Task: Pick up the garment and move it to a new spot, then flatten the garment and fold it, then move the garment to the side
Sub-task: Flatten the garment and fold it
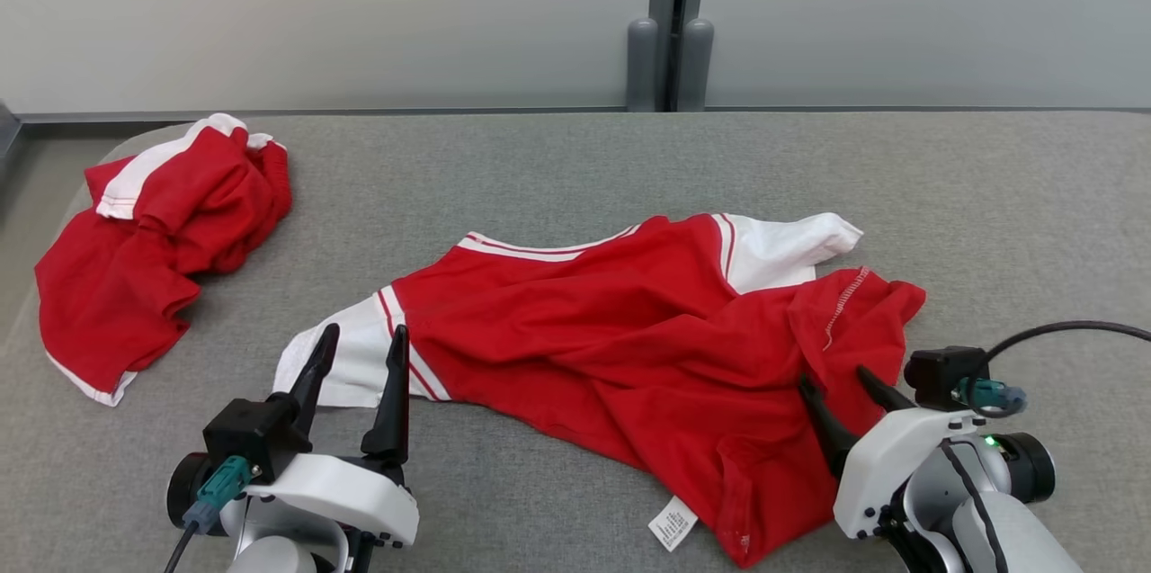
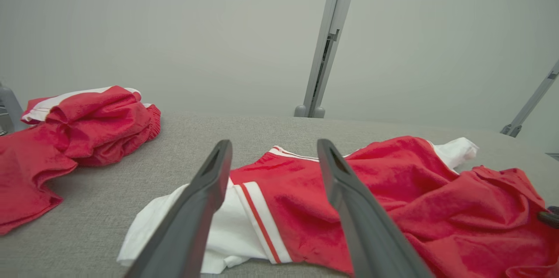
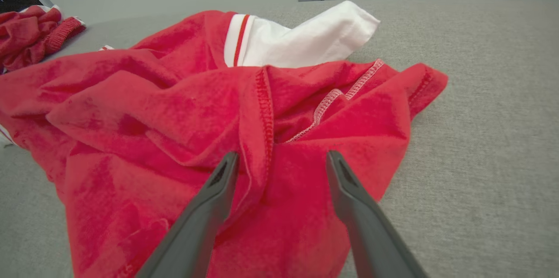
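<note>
We find the garment (image 1: 629,330), a red shirt with white sleeves and red-striped trim, lying rumpled and spread across the middle of the grey padded surface (image 1: 575,168), near its front edge. 1 white sleeve (image 1: 351,366) points toward the robot's left. The other white sleeve (image 1: 782,249) lies at the far right, partly overlapped by a turned-over red hem with pale stitching. A white label (image 1: 673,523) sticks out from the near edge of the cloth. The left gripper (image 1: 363,332) sits at the near left with its 2 dark fingers spread wide and nothing between them. In the left wrist view the left gripper (image 2: 274,142) frames the seam where white sleeve meets red body; we cannot tell whether the tips touch the cloth. The right gripper (image 1: 834,378) is at the near right, also fully spread and holding nothing, its fingers over the garment's right end. In the right wrist view the right gripper (image 3: 283,154) straddles a raised red fold with a stitched seam running toward the fingers; contact is unclear. A second red and white piece (image 1: 153,249) lies crumpled at the far left corner of the surface, well apart from the garment. A black cable (image 1: 1061,330) loops from the right wrist. A grey post (image 1: 670,33) stands behind the surface against the pale wall.
</note>
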You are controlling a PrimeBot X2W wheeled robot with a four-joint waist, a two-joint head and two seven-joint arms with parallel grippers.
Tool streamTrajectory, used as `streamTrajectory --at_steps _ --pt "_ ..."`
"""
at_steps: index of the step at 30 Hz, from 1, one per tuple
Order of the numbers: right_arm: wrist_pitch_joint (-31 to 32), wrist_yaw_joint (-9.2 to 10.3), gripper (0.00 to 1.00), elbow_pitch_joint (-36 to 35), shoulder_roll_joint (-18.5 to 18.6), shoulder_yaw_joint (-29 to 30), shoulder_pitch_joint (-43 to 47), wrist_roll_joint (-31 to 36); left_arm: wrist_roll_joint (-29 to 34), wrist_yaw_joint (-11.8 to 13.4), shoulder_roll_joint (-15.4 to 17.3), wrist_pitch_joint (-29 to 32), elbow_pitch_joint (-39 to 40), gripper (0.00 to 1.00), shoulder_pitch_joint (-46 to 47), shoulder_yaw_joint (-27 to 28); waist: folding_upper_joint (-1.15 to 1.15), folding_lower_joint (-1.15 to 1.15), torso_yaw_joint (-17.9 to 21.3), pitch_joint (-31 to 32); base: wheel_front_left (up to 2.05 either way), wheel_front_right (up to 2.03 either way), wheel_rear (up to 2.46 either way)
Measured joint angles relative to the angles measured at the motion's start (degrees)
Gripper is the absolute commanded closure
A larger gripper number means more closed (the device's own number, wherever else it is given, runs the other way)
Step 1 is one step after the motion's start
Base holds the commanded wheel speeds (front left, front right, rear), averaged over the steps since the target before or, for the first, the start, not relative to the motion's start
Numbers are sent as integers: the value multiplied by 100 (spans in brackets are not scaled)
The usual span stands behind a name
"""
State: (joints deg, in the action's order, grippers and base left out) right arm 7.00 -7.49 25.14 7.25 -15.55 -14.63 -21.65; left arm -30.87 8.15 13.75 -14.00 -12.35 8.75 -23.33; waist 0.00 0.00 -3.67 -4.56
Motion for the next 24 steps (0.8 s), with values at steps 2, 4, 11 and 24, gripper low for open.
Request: streamTrajectory --at_steps 2,4,11,24 --pt "100 0 17 120 0 -49 -48 -60 -19 -3 -18 -14 -36 0 2 -2 0 0 -49 -10 0 0 0" --pt "105 0 78 189 4 -97 -61 -112 -33 -9 -22 -16 -65 0 4 4 0 0 -80 -25 0 0 0" --pt "-275 0 100 146 27 -32 -111 -238 -40 -52 9 -38 -125 0 16 32 0 0 -13 -43 0 0 0" --pt "-302 0 100 -398 464 733 498 -809 -59 -102 4 -4 -171 0 39 -80 0 0 267 -29 0 0 0"
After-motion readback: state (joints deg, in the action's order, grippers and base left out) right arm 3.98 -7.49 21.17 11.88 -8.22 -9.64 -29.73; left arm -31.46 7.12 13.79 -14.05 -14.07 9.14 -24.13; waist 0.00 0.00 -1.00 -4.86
